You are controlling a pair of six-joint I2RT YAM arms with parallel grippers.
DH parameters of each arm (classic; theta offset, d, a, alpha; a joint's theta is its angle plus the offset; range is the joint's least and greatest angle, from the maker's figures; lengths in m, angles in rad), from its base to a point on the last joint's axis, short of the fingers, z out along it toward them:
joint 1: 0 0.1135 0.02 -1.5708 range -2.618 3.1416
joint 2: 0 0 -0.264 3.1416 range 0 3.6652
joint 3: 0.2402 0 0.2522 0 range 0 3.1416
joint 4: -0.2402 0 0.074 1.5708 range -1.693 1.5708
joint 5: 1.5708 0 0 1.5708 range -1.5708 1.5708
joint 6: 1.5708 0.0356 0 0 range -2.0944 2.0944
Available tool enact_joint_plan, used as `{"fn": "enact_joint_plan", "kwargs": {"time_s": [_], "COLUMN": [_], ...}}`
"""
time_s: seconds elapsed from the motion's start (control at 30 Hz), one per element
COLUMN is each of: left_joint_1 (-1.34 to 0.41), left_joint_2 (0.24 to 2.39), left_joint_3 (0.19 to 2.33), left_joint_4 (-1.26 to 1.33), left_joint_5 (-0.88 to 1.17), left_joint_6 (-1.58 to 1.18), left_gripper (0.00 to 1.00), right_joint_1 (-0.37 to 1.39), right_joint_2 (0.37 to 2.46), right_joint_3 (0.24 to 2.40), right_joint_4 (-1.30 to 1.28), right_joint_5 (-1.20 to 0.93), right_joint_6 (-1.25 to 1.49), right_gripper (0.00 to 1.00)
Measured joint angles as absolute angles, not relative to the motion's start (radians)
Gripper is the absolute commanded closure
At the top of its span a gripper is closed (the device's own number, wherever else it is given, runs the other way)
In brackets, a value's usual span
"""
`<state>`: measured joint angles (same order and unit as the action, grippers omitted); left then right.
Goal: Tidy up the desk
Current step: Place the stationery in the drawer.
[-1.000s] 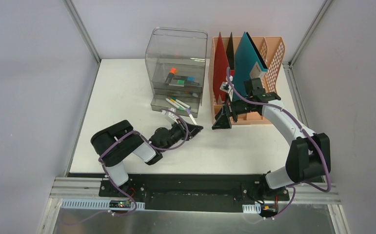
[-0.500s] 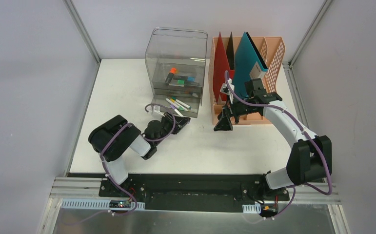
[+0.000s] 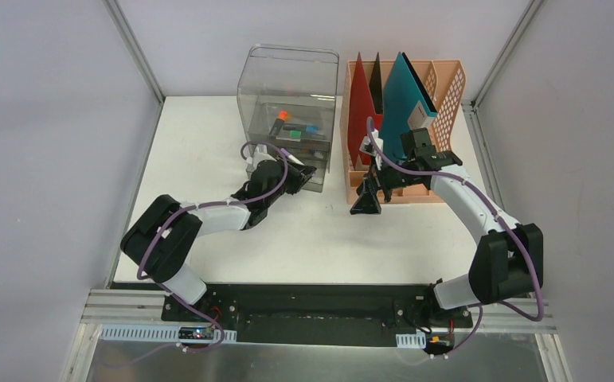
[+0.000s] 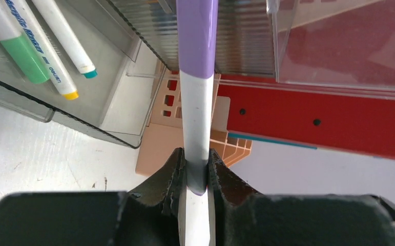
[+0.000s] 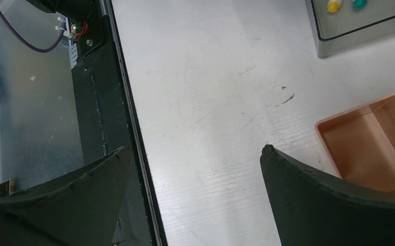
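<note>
Table [image 3: 208,159], white, flat and rectangular, spans the cell between grey walls, with both arm bases along its near edge. A clear plastic drawer box [image 3: 287,87] stands at far centre. Just beside it on the right is a peach plastic file rack [image 3: 447,87] holding an upright red folder [image 3: 361,103] and a teal folder [image 3: 399,87].

A drawer [image 4: 108,102] low in the box is pulled out. Three white markers [image 4: 57,77] lie in it, with green, yellow and teal ends.

Left tool [image 4: 195,159] is at the box front, clamped on a white marker with a purple cap [image 4: 196,102]. The cap end points at the ribbed drawer fronts; contact cannot be determined.

Right tool [image 5: 192,151] has its fingers wide apart with nothing between them. It sits above the table, just near of the rack's near-left corner.
</note>
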<state>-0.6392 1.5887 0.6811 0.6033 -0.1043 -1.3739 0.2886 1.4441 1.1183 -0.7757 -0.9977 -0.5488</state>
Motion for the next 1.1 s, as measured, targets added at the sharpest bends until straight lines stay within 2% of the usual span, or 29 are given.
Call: {"fn": "enact_joint_plan", "kwargs": {"time_s": [0.13,0.23,0.4,0.73,1.1], "left_joint_1": [-0.632,-0.62,-0.599,-0.593,-0.593], "left_joint_2": [1.579,1.579,1.579,1.546,1.291], "left_joint_3": [0.763,0.816,0.859,0.864,0.756], "left_joint_4": [0.444,0.36,0.297,0.253,0.259], "left_joint_5": [-0.136,-0.156,-0.165,-0.182,-0.187], "left_joint_6": [-1.376,-1.375,-1.369,-1.349,-1.222], "left_gripper": [0.86,0.68,0.52,0.44,0.37], "right_joint_1": [0.289,0.289,0.289,0.289,0.289], "right_joint_2": [1.434,1.43,1.427,1.426,1.413], "right_joint_3": [1.118,1.118,1.118,1.118,1.114], "right_joint_4": [-0.776,-0.776,-0.776,-0.778,-0.786], "right_joint_5": [-0.991,-0.983,-0.973,-0.928,-0.818], "right_joint_6": [-0.554,-0.559,-0.568,-0.595,-0.683], "right_gripper": [0.01,0.0,0.0,0.0,0.0]}}
